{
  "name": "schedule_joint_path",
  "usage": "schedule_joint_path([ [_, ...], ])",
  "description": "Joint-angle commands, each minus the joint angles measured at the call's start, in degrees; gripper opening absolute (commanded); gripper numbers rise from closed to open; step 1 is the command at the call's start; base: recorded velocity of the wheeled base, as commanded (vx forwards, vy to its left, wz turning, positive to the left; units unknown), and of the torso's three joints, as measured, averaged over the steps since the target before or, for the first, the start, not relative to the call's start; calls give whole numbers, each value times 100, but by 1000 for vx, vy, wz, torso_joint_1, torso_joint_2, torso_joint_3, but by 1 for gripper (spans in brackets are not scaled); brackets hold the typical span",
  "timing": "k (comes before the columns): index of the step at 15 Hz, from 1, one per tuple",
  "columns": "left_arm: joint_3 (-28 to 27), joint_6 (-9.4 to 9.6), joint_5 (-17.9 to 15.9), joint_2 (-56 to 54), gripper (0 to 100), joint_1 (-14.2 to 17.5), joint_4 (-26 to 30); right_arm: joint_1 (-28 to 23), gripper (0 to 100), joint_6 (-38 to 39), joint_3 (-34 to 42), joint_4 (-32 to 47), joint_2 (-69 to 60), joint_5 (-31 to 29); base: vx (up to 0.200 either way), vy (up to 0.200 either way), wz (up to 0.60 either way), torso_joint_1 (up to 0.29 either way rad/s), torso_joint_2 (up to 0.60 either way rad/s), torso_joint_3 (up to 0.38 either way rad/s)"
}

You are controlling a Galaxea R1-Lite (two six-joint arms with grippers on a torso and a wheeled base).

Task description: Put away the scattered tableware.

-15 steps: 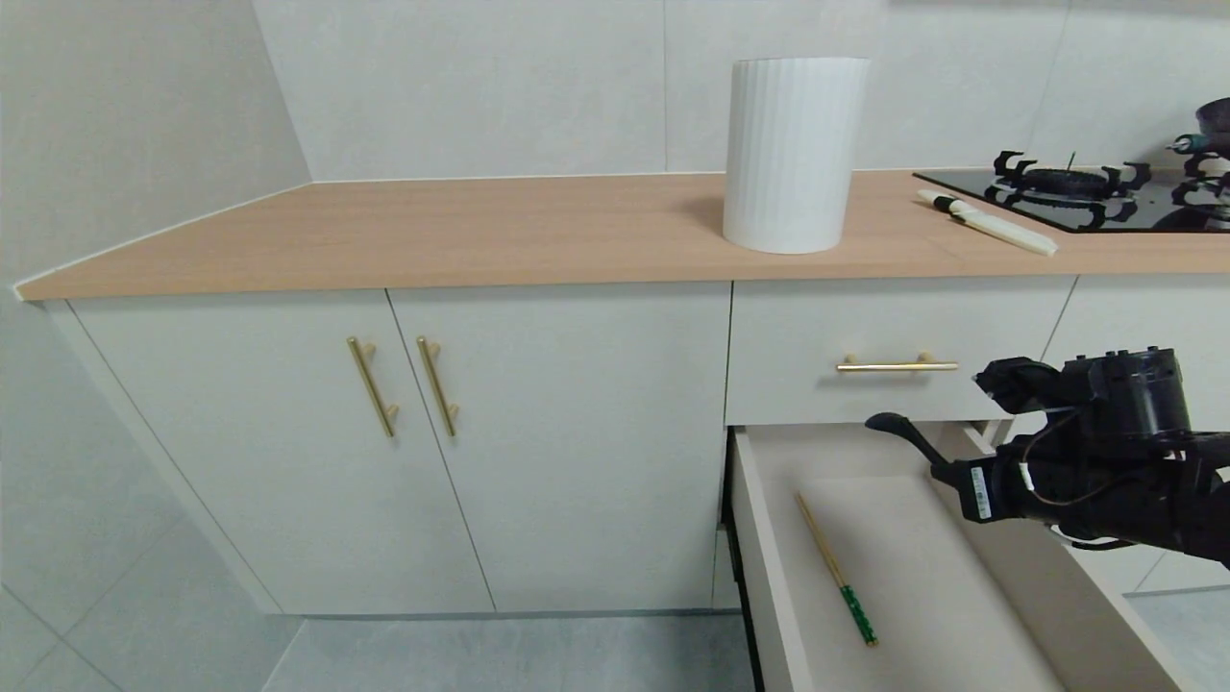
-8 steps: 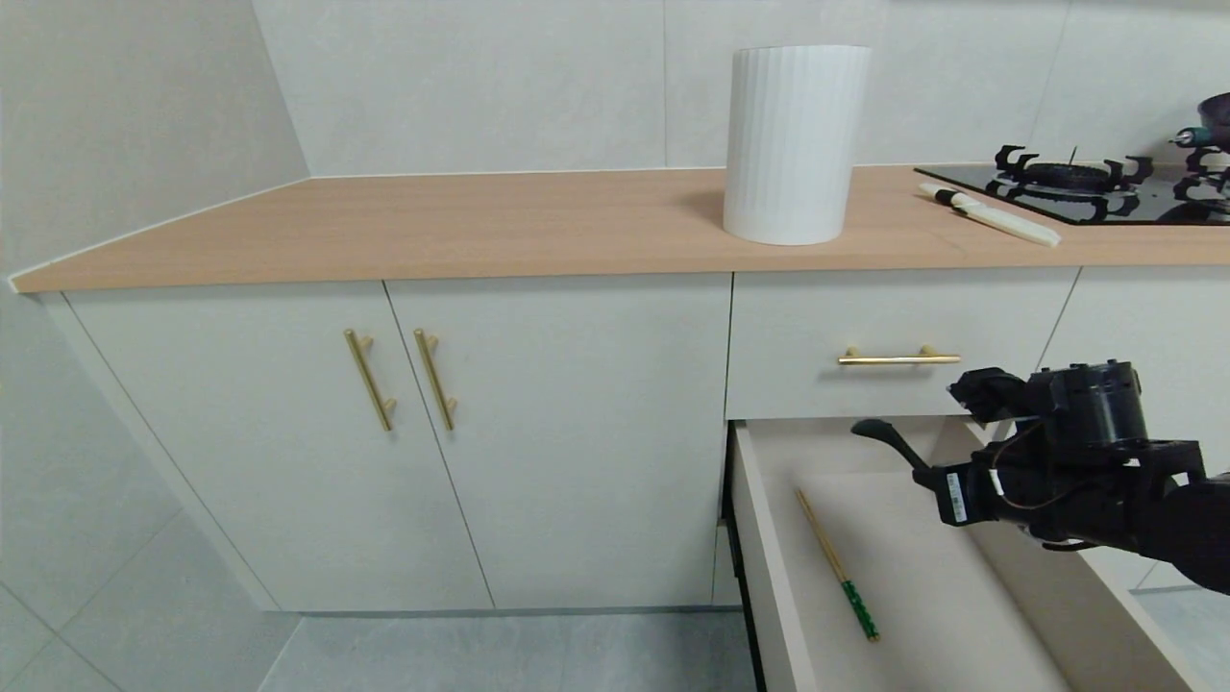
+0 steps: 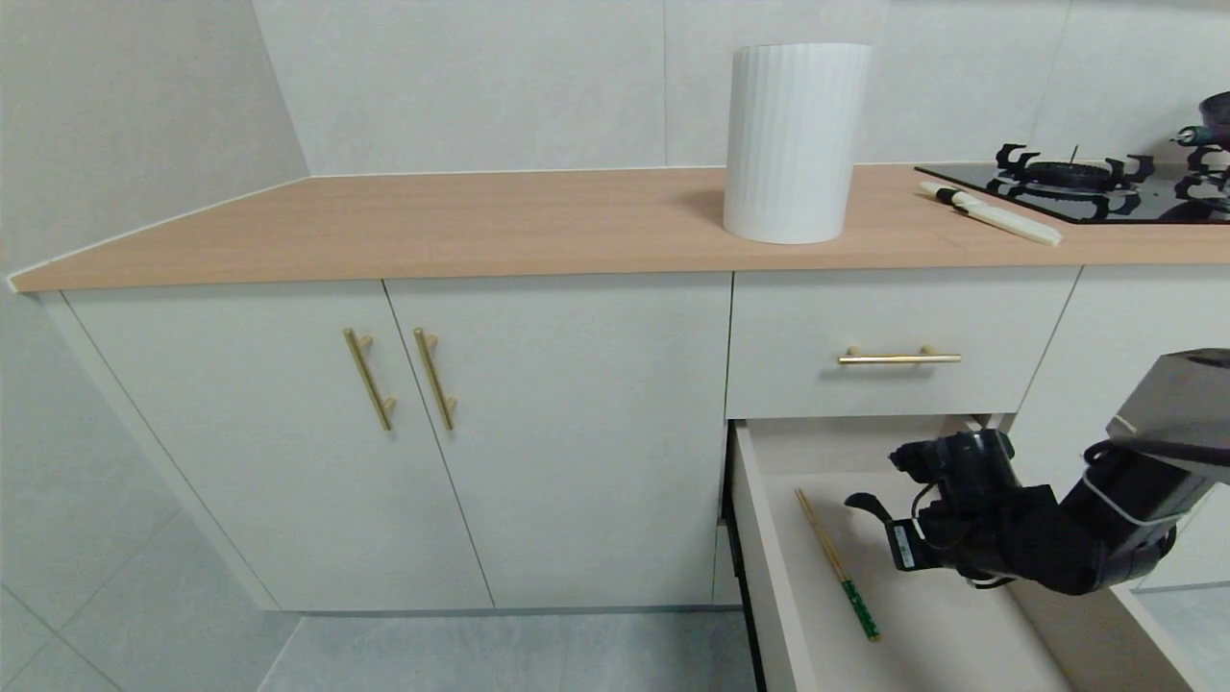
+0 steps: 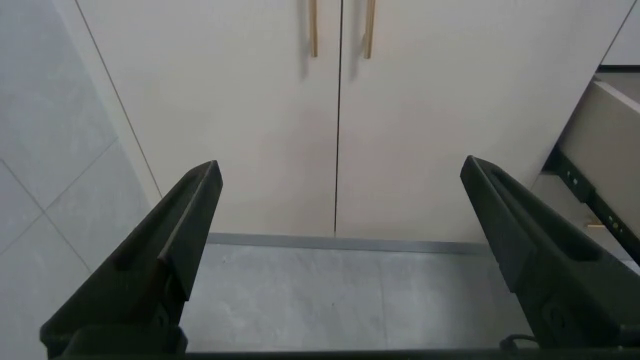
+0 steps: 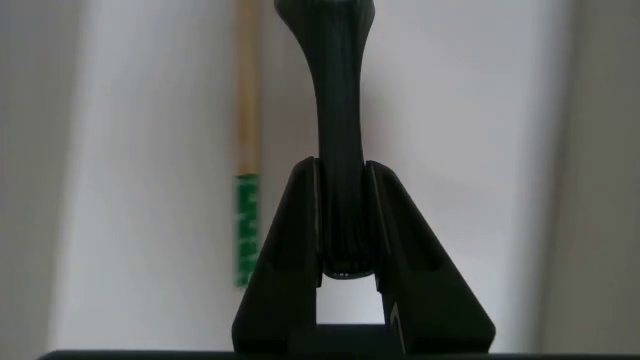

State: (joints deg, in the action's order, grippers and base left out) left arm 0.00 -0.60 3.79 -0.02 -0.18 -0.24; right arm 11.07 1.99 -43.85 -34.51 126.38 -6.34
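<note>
Right gripper point(image 3: 906, 546) over the open drawer point(image 3: 764, 567), jaws pressed together on the handle of a black utensil point(image 3: 868, 506); the right wrist view confirms the handle pinched between both fingers, with the rest of it projecting straight out beyond the tips. Utensil type not resolved: its far end is curved, spoon or ladle at a guess. Its long axis runs out of the claw toward the robot's left and the drawer's back. A pair of chopsticks point(image 3: 834, 565) with green ends already lies on the drawer floor near the left wall, long axis front to back. In the right wrist view utensil and chopsticks run nearly parallel, the chopsticks just to one side and apart from the utensil. Key relation: bare drawer floor lies below the claw, on the side of the chopsticks away from the left wall. Utensil looks held above the floor, not resting on it; the height cannot be judged. Judged step: placing the utensil. The next move calls for a short descent and a release, keeping the present axis so the utensil settles alongside the chopsticks rather than across them. Left gripper point(image 4: 340, 195) spread wide and holding nothing, low before the cabinet doors point(image 4: 340, 100), well apart from the drawer; right arm is clearly the nearer. A knife point(image 3: 990, 213) remains on the countertop point(image 3: 432, 226).
</note>
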Motion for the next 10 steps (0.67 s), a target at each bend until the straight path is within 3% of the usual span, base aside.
schedule_joint_path([
  [1, 0, -2, -1, 2, 100, 1, -2, -79, 0, 3, -141, 6, 581, -34, 0, 0, 0, 0, 0, 0],
  [10, 0, -2, -1, 2, 100, 1, -2, -140, 0, 12, -264, -135, 897, -227, 0, 0, 0, 0, 0, 0],
])
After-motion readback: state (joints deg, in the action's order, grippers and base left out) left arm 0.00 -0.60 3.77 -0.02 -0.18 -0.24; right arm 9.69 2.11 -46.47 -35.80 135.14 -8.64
